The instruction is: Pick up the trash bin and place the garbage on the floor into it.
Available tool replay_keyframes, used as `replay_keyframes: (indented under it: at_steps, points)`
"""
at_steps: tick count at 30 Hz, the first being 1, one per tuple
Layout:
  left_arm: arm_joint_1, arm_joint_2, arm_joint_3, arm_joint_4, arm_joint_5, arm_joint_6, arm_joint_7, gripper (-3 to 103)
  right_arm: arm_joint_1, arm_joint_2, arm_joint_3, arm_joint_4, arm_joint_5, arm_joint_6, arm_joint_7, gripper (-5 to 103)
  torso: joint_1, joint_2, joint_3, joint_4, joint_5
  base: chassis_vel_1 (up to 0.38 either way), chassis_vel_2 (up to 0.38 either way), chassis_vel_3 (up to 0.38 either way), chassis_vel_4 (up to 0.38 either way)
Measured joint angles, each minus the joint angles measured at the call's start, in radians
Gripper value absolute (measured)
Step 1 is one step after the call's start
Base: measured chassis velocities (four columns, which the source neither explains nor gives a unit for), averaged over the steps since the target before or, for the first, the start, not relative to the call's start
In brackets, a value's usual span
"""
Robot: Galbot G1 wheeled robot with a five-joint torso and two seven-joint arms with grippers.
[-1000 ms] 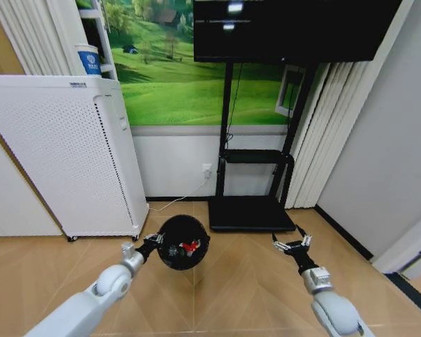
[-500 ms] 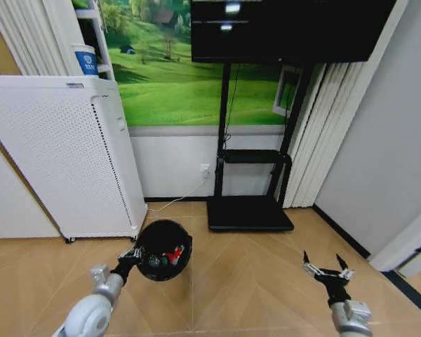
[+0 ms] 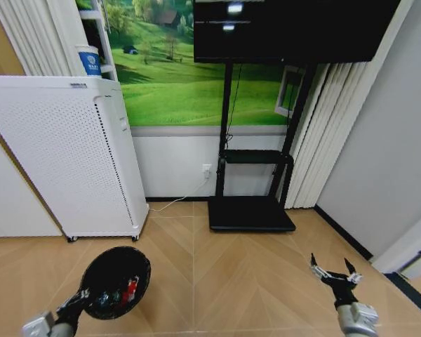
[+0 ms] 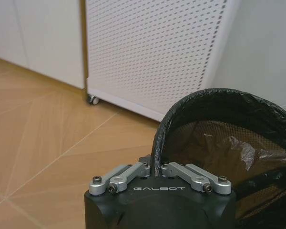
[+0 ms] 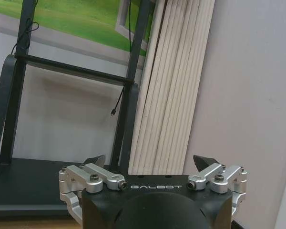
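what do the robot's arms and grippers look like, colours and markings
Both grippers have a black body marked GALBOT in white, with silver metal linkage bars and dark screws. The right gripper has dark pointed tips on its jaws, and a pale grey arm segment behind it in the head view. The left gripper has the same silver links, on a grey wrist.

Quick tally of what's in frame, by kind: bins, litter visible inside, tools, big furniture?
Bin: 1, left tool shut on its rim
Litter in it: 3 visible, red piece, green piece, bluish piece
Tools: 2, right tool open
Furniture: 2, white appliance, TV stand
Total: 8
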State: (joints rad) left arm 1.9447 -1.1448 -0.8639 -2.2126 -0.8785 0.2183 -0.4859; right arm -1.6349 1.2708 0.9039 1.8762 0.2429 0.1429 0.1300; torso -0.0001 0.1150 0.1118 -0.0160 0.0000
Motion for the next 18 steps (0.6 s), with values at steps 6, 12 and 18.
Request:
replay_keyframes:
  at_steps: [6, 12, 18]
  points:
    - [0.029, -0.075, -0.029, 0.044, -0.019, 0.016, -0.028, 3, 0.015, -0.013, 0.004, -0.032, 0.017, 0.010, -0.002, 100, 0.000, 0.000, 0.000, 0.0000, -0.0001, 0.000, 0.000, 0.000, 0.000]
    - [0.021, -0.099, -0.034, 0.111, -0.026, 0.019, -0.038, 3, 0.029, -0.019, 0.006, -0.053, 0.028, 0.013, 0.005, 100, 0.000, 0.000, 0.000, 0.0001, -0.0001, 0.000, 0.000, 0.000, 0.000]
    - [-0.001, -0.108, -0.030, 0.181, -0.024, 0.004, -0.022, 3, 0.030, -0.027, 0.010, -0.067, 0.036, 0.015, 0.009, 100, 0.000, 0.000, 0.000, 0.0000, -0.0001, 0.000, 0.000, 0.000, 0.000]
